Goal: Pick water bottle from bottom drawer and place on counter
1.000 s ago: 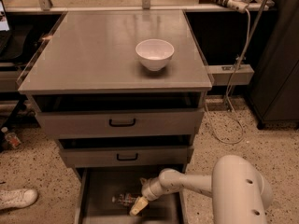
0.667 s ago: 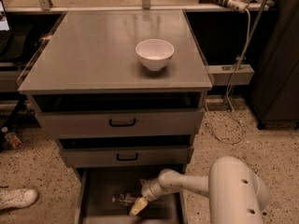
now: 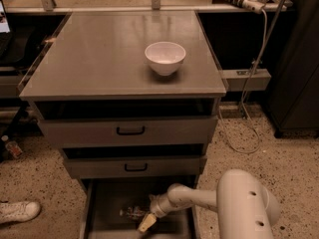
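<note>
The bottom drawer [image 3: 107, 203] is pulled open at the foot of the cabinet. The water bottle [image 3: 131, 213] lies on its side on the drawer floor, clear with a pale band. My gripper [image 3: 146, 223] reaches down into the drawer from the right, its tan tip just right of the bottle and close to or touching it. My white arm [image 3: 244, 203] fills the lower right. The counter [image 3: 99, 59] is the flat grey cabinet top, with a white bowl [image 3: 165, 58] right of its middle.
Two grey drawers with black handles [image 3: 130, 130] sit partly open above the bottom drawer. A white shoe [image 3: 17, 211] lies on the speckled floor at left. A tiny red-marked bottle [image 3: 11, 147] stands further left. Cables [image 3: 249, 133] hang at right.
The bulk of my arm has shifted slightly left. The gripper stays at the bottle in the drawer. The bottle has not visibly moved.
</note>
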`<control>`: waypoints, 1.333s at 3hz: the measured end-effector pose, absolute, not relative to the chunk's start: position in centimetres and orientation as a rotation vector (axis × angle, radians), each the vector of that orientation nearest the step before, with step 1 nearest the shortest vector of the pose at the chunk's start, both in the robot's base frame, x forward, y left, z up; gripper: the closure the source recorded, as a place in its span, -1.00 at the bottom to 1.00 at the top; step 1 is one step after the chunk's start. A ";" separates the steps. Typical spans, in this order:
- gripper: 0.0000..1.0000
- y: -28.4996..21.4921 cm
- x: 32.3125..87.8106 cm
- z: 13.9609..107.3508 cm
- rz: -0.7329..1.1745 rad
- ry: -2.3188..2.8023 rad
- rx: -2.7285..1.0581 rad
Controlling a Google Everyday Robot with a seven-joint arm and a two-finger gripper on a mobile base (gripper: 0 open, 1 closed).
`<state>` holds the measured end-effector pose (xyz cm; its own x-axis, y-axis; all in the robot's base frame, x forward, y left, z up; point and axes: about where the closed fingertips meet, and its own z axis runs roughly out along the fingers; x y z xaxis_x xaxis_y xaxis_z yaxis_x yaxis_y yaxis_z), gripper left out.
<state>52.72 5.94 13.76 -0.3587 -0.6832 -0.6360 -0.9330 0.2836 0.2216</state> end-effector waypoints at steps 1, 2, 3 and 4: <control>-1.00 6.1 52.3 12.6 0.822 2.157 -1.437; -0.65 6.1 52.3 12.6 0.822 2.158 -1.436; -0.18 6.1 52.3 12.6 0.822 2.158 -1.436; 0.29 6.1 52.3 12.6 0.822 2.158 -1.436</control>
